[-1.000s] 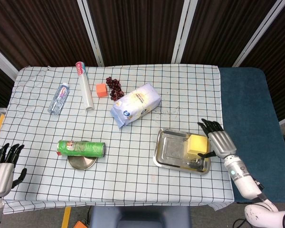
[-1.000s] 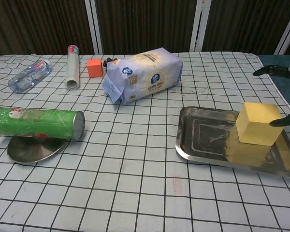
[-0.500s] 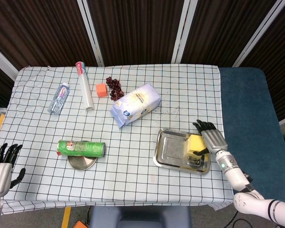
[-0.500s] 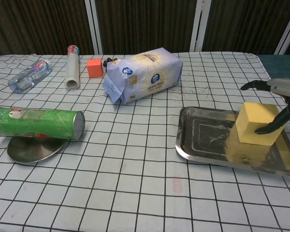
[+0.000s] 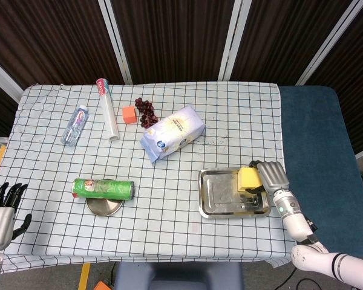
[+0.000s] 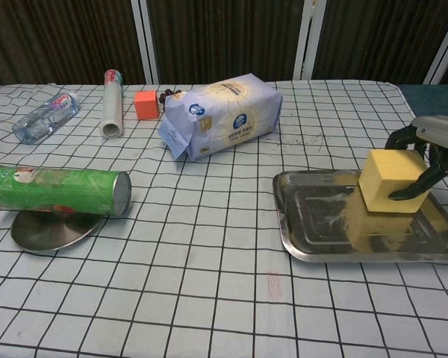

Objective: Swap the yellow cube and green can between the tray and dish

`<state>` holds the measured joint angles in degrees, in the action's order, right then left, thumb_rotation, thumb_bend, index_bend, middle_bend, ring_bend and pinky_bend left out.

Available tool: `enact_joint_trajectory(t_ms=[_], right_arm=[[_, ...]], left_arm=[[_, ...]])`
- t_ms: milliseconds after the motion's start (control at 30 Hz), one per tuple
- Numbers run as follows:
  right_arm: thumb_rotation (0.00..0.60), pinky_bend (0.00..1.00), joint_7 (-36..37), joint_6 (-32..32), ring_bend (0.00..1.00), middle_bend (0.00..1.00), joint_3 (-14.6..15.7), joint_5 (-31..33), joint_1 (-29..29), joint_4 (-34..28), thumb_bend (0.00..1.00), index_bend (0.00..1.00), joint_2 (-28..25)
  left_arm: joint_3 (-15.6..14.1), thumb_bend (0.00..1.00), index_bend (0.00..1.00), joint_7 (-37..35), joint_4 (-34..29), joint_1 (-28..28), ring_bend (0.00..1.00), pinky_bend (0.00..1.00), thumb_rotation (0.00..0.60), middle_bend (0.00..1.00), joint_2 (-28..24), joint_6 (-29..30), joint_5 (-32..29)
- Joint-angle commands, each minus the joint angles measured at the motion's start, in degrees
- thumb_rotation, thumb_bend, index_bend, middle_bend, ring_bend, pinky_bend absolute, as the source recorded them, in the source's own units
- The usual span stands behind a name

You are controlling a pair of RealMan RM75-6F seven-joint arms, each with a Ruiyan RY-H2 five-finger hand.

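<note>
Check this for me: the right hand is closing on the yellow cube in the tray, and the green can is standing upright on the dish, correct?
Not quite. The green can lies on its side across the dish, as the chest view shows. The rest holds: the right hand has its fingers around the yellow cube in the tray.

Your head view looks steeply down on the whole table point(image 5: 169, 199); chest view faces 12 o'clock, low and nearer, sharing it.
</note>
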<state>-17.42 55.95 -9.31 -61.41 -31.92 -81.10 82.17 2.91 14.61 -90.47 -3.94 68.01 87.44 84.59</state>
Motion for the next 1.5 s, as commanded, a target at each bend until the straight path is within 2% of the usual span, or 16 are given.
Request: enact_joint_trajectory(t_ms=[33,133,267,433,800,967,1100,1167,1233,1400,1467,1500], right_arm=[[0.600,0.72,3.77,3.10,0.71,0.67,-0.57,-4.33,0.47,-0.21,0.09,0.84,0.64],[0.600,0.73,6.26,4.41,0.72,0.68,-1.31,-7.91,-0.15,-1.84,0.10,0.86,-0.10],[0.600,0.73,5.04,4.67,0.72,0.68,-2.61,-10.93,-2.68,-3.52,0.10,0.86,0.15],[0.600,0.74,6.66,-1.23,0.73,0.69,-4.46,-10.69,-8.00,-2.80,0.10,0.87,3.26],[0.600,0.74,6.71,-10.21,0.74,0.69,-9.12,-7.55,-21.13,12.34,0.10,0.87,18.09],[0.600,0.73,7.33,-11.48,0.74,0.69,-10.43,-8.06,-26.45,20.42,0.10,0.86,24.95],[0.600,0.71,11.33,-12.28,0.71,0.69,-10.86,-9.95,-30.33,28.62,0.10,0.81,30.42],[0.600,0.68,12.68,-13.49,0.64,0.69,-10.90,-9.97,-31.73,32.11,0.10,0.79,32.30],[0.600,0.61,13.88,-14.54,0.55,0.64,-10.84,-9.91,-32.47,34.04,0.10,0.75,33.22],[0.600,0.26,17.46,-16.88,0.22,0.38,-9.99,-10.58,-33.11,34.86,0.10,0.53,33.00],[0.600,0.16,19.37,-17.03,0.11,0.26,-9.38,-11.66,-32.99,33.33,0.10,0.44,31.90],[0.600,0.14,19.91,-16.94,0.08,0.22,-9.07,-12.17,-32.89,32.51,0.10,0.42,31.30]], left_arm=[[-0.09,0.38,0.13,0.19,0.09,-0.08,0.07,0.15,0.600,0.14,0.05,-0.24,-0.02],[-0.12,0.38,0.13,0.54,0.06,-0.25,0.07,0.15,0.600,0.14,0.16,-0.87,-0.42],[-0.27,0.38,0.13,1.35,0.09,-0.49,0.07,0.15,0.600,0.14,0.31,-1.41,-0.49],[-0.44,0.38,0.14,1.70,0.01,-0.49,0.07,0.15,0.600,0.14,0.32,-1.29,-0.18],[-0.75,0.38,0.14,1.96,-0.02,-0.42,0.07,0.15,0.600,0.15,0.23,-1.12,0.32],[-0.61,0.38,0.15,1.49,0.63,-0.51,0.07,0.15,0.600,0.15,0.29,-1.33,0.03],[-0.56,0.38,0.15,0.30,0.83,-0.40,0.07,0.15,0.600,0.15,0.01,-0.95,0.30],[-0.51,0.38,0.15,-0.30,0.96,-0.31,0.07,0.15,0.600,0.15,-0.13,-0.64,0.49],[-0.52,0.38,0.15,-0.90,1.03,-0.24,0.07,0.15,0.600,0.15,-0.24,-0.54,0.55],[-0.64,0.38,0.15,-0.89,1.09,-0.30,0.07,0.15,0.600,0.15,-0.29,-0.86,0.49],[-0.63,0.38,0.15,-0.74,1.13,-0.34,0.07,0.15,0.600,0.15,-0.22,-0.83,0.60],[-0.64,0.38,0.15,-0.56,1.16,-0.36,0.07,0.15,0.600,0.15,-0.17,-0.90,0.54]])
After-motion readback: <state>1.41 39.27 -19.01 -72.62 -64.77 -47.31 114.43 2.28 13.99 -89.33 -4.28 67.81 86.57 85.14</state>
